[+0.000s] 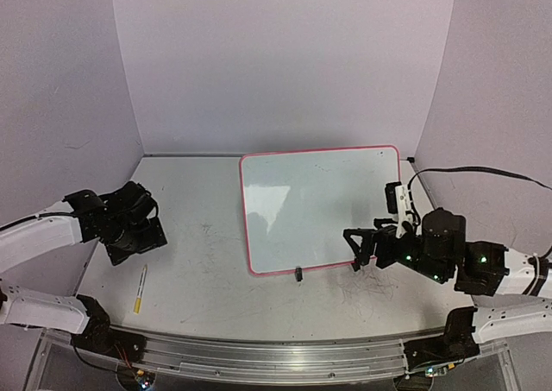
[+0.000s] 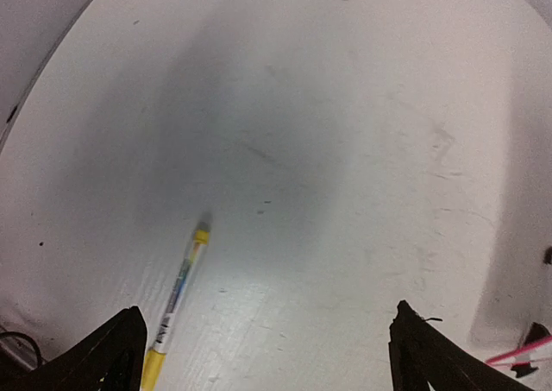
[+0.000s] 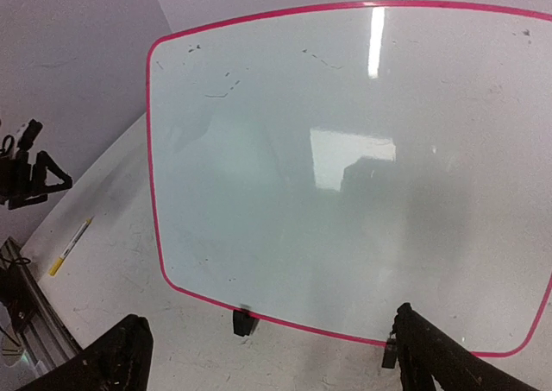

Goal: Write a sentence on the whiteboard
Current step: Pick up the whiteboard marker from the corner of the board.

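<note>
Locate whiteboard (image 1: 319,205) right of centre on surface (image 1: 207,261), toward rear wall, with pink-red rim all round. Note black clip foot (image 1: 298,274) at near rim. Check right wrist view for writing: only a few faint short strokes (image 3: 226,89) near far-left corner of board, too faint to read. Find right claw (image 1: 355,249) at near-right corner of whiteboard, with fingers spread wide apart and gripping nothing. Find left claw (image 2: 266,312) well apart from whiteboard, over left side of surface, with fingers likewise wide apart and empty. Identify marker pen (image 1: 140,289), yellow-ended, lying flat on surface near front-left edge, close beside one finger of left claw in left wrist view.
</note>
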